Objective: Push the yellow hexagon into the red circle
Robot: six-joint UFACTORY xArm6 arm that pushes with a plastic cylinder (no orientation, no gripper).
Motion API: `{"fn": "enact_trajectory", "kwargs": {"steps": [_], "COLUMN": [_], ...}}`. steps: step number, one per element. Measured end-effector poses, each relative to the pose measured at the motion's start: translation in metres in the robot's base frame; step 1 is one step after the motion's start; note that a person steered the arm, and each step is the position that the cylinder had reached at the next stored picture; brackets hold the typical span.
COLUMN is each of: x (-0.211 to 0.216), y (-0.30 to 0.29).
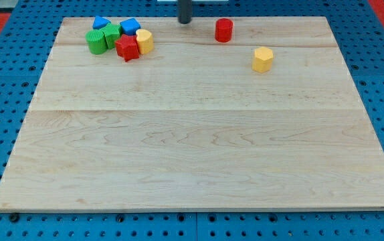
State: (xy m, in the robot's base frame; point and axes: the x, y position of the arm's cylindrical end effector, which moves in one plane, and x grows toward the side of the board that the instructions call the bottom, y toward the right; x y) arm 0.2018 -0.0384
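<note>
The yellow hexagon (262, 59) lies on the wooden board (199, 147) at the upper right. The red circle (223, 30) stands near the board's top edge, up and to the left of the hexagon, with a clear gap between them. My tip (185, 23) is at the board's top edge, left of the red circle and apart from it. It touches no block.
A cluster sits at the top left: a red star (128, 48), a second yellow block (144, 41), two green blocks (97, 41) (112, 35) and two blue blocks (100, 23) (130, 26). Blue pegboard surrounds the board.
</note>
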Motion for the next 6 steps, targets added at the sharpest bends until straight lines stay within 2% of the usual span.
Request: {"fn": "enact_trajectory", "kwargs": {"steps": [2, 3, 4, 5, 6], "x": [0.034, 0.043, 0.111, 0.161, 0.140], "y": [0.149, 0.117, 0.109, 0.138, 0.181]}}
